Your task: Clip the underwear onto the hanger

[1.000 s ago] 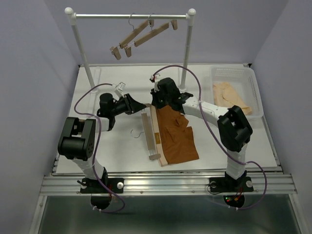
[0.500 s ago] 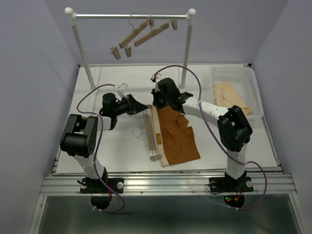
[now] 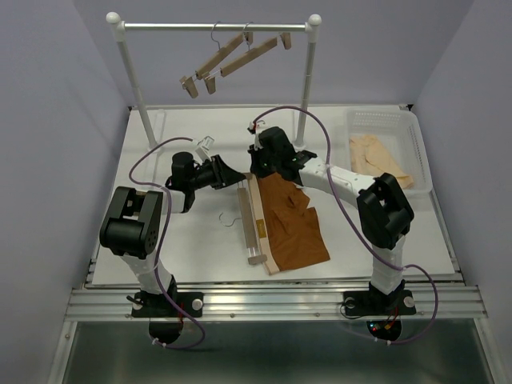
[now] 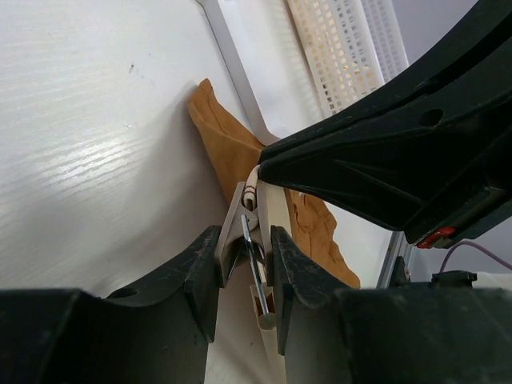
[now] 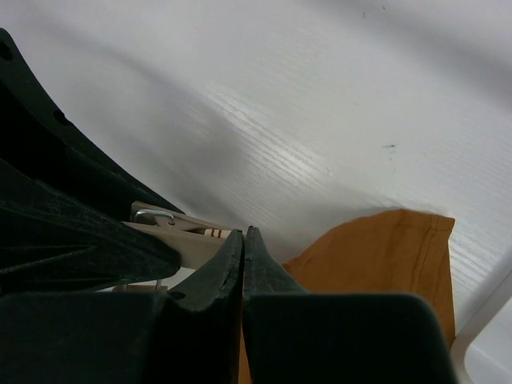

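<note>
Since a second ago the left tool [image 3: 233, 177] has slid right, and now clamps the far end of the light-wood bar hanger [image 3: 249, 220] above the white counter [image 3: 192, 240]. The right tool [image 3: 254, 170] is closed at the far corner of the rust-brown fabric underwear [image 3: 292, 228], which lies alongside the hanger.

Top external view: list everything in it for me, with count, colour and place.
fabric underwear: one, rust-brown, tan waistband, table centre
light-wood bar hanger: one, held along the underwear's left edge
hanging wooden hangers: two, light wood, on the rail
tube clothes rail: one, white, table's rear
perforated plastic basket: one, white, right rear
folded garments: count unclear, pale cream, in basket
flat table: one, white
left gripper: black, jaws around the hanger's far clip
right gripper: black, shut, at underwear's far corner
</note>
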You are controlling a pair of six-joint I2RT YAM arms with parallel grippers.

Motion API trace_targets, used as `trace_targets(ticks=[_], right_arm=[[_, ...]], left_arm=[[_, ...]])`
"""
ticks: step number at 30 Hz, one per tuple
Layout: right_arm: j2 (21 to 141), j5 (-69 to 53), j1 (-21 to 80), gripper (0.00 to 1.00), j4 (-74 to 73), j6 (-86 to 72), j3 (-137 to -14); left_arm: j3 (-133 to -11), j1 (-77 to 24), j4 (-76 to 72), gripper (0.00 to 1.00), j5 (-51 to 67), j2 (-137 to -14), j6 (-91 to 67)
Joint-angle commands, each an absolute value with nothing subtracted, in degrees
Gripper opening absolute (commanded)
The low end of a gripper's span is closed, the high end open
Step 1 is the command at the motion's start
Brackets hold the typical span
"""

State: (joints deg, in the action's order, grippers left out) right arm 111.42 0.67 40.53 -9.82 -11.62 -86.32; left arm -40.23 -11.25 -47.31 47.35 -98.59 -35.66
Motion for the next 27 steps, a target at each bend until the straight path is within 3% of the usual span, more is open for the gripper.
trace_targets(ticks=[1,6,9,10,14,23,27], right_arm=[[109.51,3.69,39.73,0.01,3.25,-12.39,-89.12],[109.51,3.34,39.73,0.01,3.43,-12.74,-89.21],[109.51,3.16,39.73,0.01,3.43,-12.66,-89.12],[109.42,3.43,39.73,0.01,3.43,-12.4,-89.03],[108.99,4.04,39.73,0.01,3.34,-12.22,-88.59],[108.54,4.83,39.73,0.01,2.99,-12.22,-88.33],[107.41,5.27,39.73,0.01,2.9,-11.87,-87.19]], left_arm=[[-39.9,-13.45,-44.56,0.0,54.23,-98.61,-31.64],[-40.78,-13.62,-44.65,0.0,54.67,-98.88,-32.96],[-41.31,-13.62,-44.65,0.35,55.37,-99.32,-33.75],[-41.31,-13.62,-44.65,0.61,55.28,-99.14,-34.1],[-41.04,-13.54,-44.65,0.98,55.28,-97.56,-34.19],[-41.13,-13.62,-42.19,0.99,54.93,-92.55,-34.45],[-43.15,-13.45,-31.58,0.99,46.69,-88.96,-28.58]])
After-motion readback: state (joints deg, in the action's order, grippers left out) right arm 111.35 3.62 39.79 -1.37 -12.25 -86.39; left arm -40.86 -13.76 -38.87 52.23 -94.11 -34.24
